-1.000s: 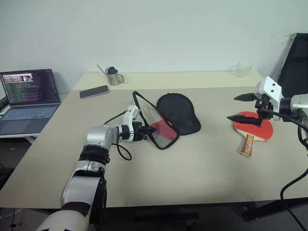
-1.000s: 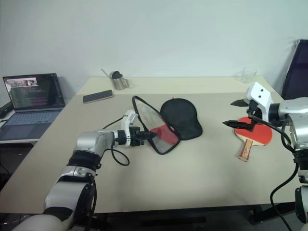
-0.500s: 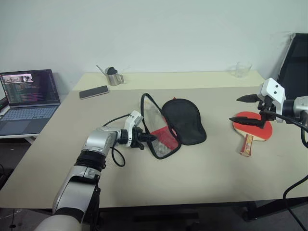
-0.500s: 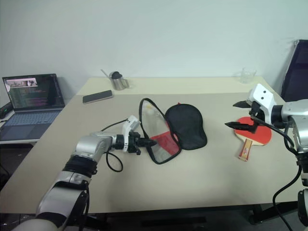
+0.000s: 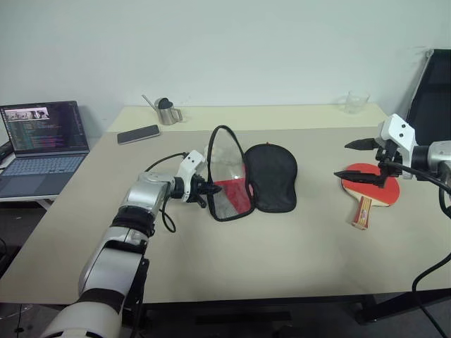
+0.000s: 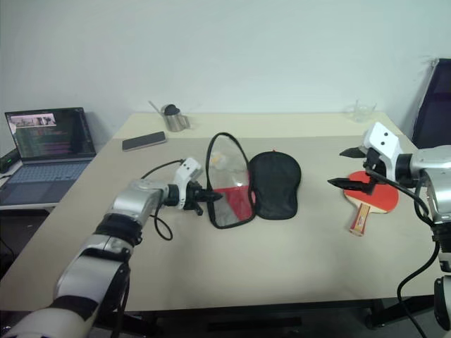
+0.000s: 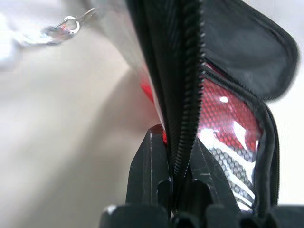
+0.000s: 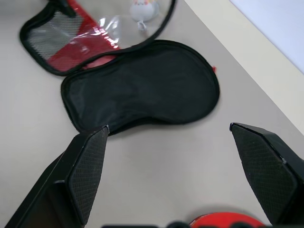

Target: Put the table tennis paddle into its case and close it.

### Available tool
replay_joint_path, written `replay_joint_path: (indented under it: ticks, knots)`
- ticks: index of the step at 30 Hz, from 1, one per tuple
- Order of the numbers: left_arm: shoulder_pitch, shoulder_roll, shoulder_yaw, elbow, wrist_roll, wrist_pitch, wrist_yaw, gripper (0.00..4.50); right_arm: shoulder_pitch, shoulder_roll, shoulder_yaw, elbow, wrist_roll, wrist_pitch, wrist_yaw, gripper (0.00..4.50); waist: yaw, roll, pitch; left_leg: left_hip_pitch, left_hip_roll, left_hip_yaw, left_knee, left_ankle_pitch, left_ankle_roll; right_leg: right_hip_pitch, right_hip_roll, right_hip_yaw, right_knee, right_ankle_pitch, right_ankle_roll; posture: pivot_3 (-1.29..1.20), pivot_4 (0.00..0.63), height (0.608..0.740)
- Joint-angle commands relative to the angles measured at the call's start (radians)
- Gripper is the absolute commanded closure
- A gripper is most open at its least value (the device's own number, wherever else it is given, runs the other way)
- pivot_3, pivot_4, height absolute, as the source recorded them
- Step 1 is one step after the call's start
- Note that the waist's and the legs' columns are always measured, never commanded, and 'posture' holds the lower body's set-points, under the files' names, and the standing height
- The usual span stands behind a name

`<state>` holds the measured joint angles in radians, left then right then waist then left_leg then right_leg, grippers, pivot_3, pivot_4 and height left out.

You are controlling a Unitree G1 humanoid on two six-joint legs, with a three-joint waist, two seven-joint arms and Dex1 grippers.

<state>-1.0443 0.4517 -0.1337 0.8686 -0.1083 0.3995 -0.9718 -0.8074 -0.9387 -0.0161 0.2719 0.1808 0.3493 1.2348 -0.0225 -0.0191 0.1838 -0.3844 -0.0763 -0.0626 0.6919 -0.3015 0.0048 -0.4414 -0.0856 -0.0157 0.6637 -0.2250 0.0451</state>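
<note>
You've turned the left end effector [image 5: 208,189] a little, so the case [image 5: 250,179] flap now stands nearly upright, black half slid toward the paddle.

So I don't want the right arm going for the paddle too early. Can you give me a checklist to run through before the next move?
1. Case unzipped and spread open: ok; the black half lies flat, the mesh flap stands up.
2. Left gripper shut on the flap's zipper edge: ok, the left wrist view shows the fingers pinching it.
3. Right gripper open: ok.
4. Paddle free on the table, handle toward the robot: ok.
5. Right gripper already on the paddle: not ok; it hovers above.
6. Opening wide enough for the paddle: cannot tell.
</note>
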Motion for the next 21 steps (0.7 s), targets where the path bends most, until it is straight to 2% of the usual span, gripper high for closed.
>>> replay_joint_path:
  ticks: [1, 7, 17, 20, 21]
  knots:
    - [-0.053, -0.023, 0.039, 0.058, 0.011, -0.055, 0.057, 4.48, -0.023, -0.007, -0.024, -0.018, 0.017, -0.009, -0.007, 0.0, -0.001, 0.0, 0.0, 0.0, 0.0, 0.0, 0.001, 0.0, 0.0, 0.0, 0.0, 0.0, 0.0, 0.0, 0.0, 0.0, 0.15, 0.74]
    - [-0.056, -0.038, 0.062, 0.091, 0.013, -0.054, 0.081, 4.48, -0.007, -0.017, -0.034, -0.031, 0.022, -0.004, -0.007, 0.0, -0.002, 0.0, 0.0, 0.0, 0.0, 0.0, 0.001, 0.0, 0.001, 0.0, 0.0, 0.0, 0.001, 0.0, 0.001, 0.0, 0.15, 0.74]
    - [-0.048, -0.008, 0.133, 0.145, 0.01, 0.0, 0.234, 4.48, -0.003, -0.015, -0.031, -0.035, 0.021, -0.003, -0.008, 0.0, -0.003, 0.0, 0.0, 0.0, 0.0, 0.001, 0.002, 0.0, 0.001, 0.0, 0.0, 0.001, 0.001, 0.001, 0.001, 0.0, 0.15, 0.74]
    - [-0.04, -0.007, 0.139, 0.133, 0.012, 0.018, 0.227, 4.48, -0.009, -0.011, -0.026, -0.029, 0.019, -0.007, -0.007, 0.0, -0.003, 0.0, 0.0, 0.0, 0.0, 0.0, 0.002, 0.0, 0.001, 0.0, 0.0, 0.001, 0.001, 0.001, 0.001, 0.0, 0.15, 0.74]
    - [-0.037, -0.007, 0.14, 0.132, 0.015, 0.022, 0.227, 4.21, -0.012, -0.009, -0.023, -0.025, 0.018, -0.009, -0.006, 0.0, -0.003, 0.0, 0.0, 0.0, 0.0, 0.0, 0.002, 0.0, 0.001, 0.0, 0.0, 0.001, 0.001, 0.001, 0.001, 0.0, 0.15, 0.74]
